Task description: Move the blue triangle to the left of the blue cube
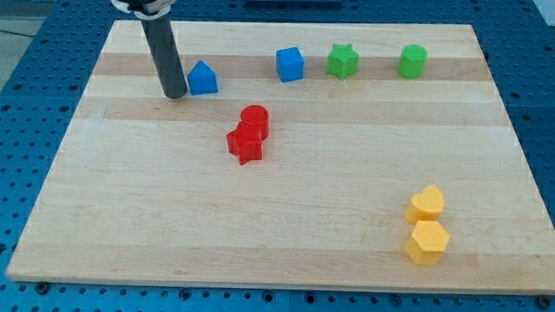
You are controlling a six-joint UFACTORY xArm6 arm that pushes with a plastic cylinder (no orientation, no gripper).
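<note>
The blue triangle [202, 78] lies on the wooden board near the view's top left. The blue cube [289, 64] sits to its right, a little nearer the view's top, with a clear gap between them. My tip [175, 94] is at the end of the dark rod, just left of the blue triangle and touching or almost touching its left side.
A green star [342, 61] and a green cylinder [412, 61] stand right of the blue cube. A red cylinder [255, 120] and a red star [245, 144] touch near the middle. A yellow heart [427, 204] and a yellow hexagon [428, 243] sit at the bottom right.
</note>
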